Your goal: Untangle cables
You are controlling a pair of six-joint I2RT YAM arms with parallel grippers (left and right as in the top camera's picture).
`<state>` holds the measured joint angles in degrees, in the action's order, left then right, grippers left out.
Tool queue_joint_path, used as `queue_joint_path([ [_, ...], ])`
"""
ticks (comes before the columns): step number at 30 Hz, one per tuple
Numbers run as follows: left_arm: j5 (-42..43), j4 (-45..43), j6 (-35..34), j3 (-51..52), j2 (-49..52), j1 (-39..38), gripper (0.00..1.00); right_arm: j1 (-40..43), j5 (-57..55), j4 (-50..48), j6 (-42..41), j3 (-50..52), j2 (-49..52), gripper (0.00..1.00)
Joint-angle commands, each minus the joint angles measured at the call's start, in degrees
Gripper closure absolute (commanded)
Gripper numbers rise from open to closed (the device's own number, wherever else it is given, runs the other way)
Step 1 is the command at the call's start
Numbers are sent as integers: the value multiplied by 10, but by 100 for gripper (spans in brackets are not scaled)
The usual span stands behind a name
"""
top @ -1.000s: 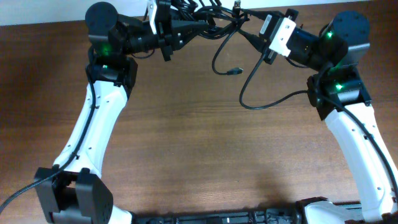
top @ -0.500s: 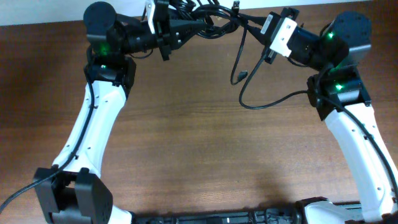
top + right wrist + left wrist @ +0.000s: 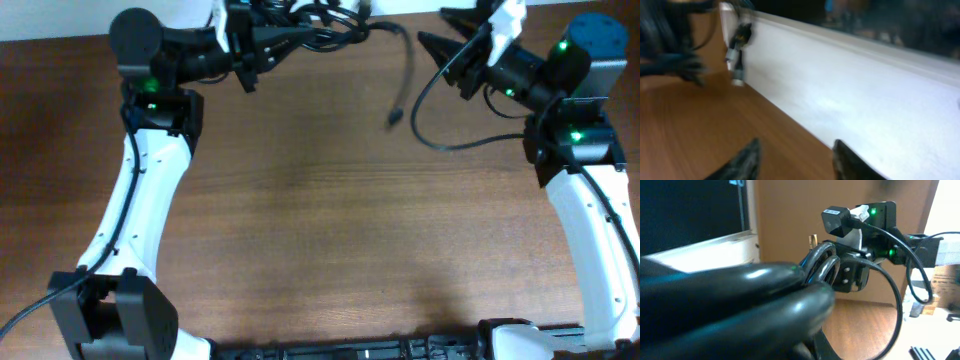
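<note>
The cables (image 3: 335, 22) are black, the table (image 3: 330, 230) brown wood-grain, the arms (image 3: 140, 210) white with black joints and green lights.

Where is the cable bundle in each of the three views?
Overhead: cable bundle at the top edge, left of centre.
Left wrist: its loops in the centre.
Right wrist: its plug ends at top left, blurred.
Shared landmark: the brown table.

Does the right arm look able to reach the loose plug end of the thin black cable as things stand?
Probably yes: the right gripper is open and empty, and nothing stands between it and the loose plug end of the thin black cable.
</note>
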<state>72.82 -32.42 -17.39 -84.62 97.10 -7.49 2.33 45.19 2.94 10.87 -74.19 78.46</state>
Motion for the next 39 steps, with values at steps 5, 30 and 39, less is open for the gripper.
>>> queue_joint_path([
  [5, 4, -5, 1, -8, 1, 4, 100, 0, -4, 59, -7, -6, -11, 22],
  [30, -90, 166, 247, -8, 1, 3, 100, -38, 206, -167, -179, -6, -11, 5],
  [39, -40, 155, 261, -8, 1, -28, 100, -39, 250, -192, -173, -6, 2, 2],
])
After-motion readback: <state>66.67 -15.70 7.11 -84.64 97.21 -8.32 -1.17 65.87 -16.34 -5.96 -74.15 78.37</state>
